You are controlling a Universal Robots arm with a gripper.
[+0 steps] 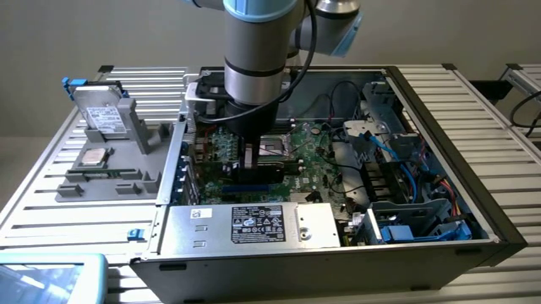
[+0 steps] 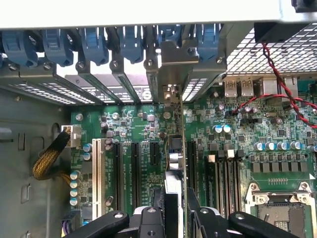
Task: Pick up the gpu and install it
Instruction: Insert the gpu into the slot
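At the exterior view's left, a grey holder [image 1: 110, 171] on the desk [image 1: 38, 212] carried the hard drive [image 1: 106, 117]. Further right, inside the open case [image 1: 439, 120], the gpu [image 2: 174, 148] stood on edge directly between the jaws, which were clenched on its upper edge (grip judged from how closely they flanked the card). Its long axis ran parallel to the black expansion slots [image 2: 134, 168], silver bracket [image 2: 171, 91] at the rear openings, lower edge down at the motherboard [image 2: 233, 148]; fully seated or not, could not tell.
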